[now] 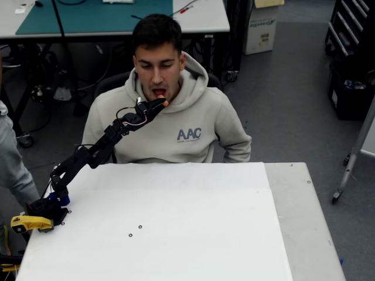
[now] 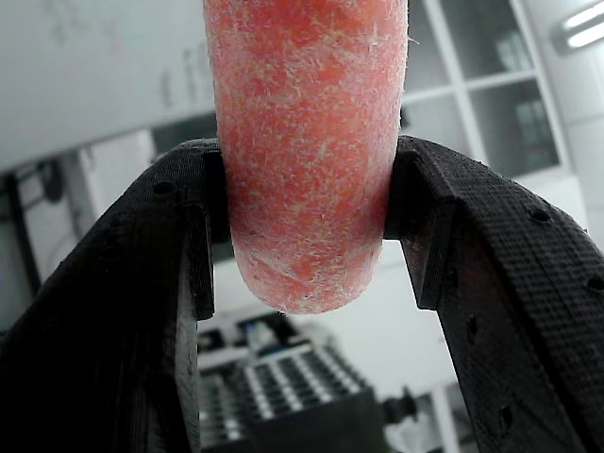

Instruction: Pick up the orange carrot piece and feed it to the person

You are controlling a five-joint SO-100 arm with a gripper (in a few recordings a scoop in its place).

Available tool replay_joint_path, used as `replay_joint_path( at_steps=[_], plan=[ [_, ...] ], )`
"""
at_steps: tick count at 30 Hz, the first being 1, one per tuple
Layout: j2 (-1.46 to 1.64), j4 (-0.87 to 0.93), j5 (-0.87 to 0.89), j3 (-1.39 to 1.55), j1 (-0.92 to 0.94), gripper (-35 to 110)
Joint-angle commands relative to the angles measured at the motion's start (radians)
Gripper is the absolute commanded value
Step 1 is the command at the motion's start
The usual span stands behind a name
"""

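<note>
My fingers (image 1: 159, 105) clench the carrot (image 2: 307, 151), its long axis pointing up-left, tip just below the person's (image 1: 167, 126) open mouth.

Orange carrot piece (image 2: 307, 151): stubby, rough-skinned, rounded end, pinched between black gripper (image 2: 307, 236) fingers. Held at open mouth of seated person (image 1: 176, 117), beige hoodie, table's far side.

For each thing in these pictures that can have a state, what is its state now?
gripper: shut on the carrot piece, raised near the person's mouth.
carrot piece: held between both fingers, off the table.
person: seated behind the table, mouth open.
table: white top, arm fixed at its left edge in the overhead view.
</note>
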Motion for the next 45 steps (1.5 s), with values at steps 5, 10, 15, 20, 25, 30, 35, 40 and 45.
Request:
replay_joint_path(
  at_steps=[5,10,15,20,25,30,35,40,45],
  plan=[
    [0.051,-0.025,-0.003,-0.026,0.006,-2],
    [0.051,-0.025,-0.003,-0.026,0.006,-2],
    [0.051,-0.025,-0.003,-0.026,0.006,-2],
    [0.052,-0.025,-0.003,-0.026,0.006,-1],
    [0.064,-0.025,-0.003,-0.026,0.006,1],
    [0.067,-0.025,0.003,-0.028,0.008,16],
    [0.067,-0.025,0.011,-0.028,0.009,27],
    [0.067,-0.025,0.011,-0.028,0.041,25],
    [0.054,-0.025,0.005,-0.028,0.097,21]
  ],
)
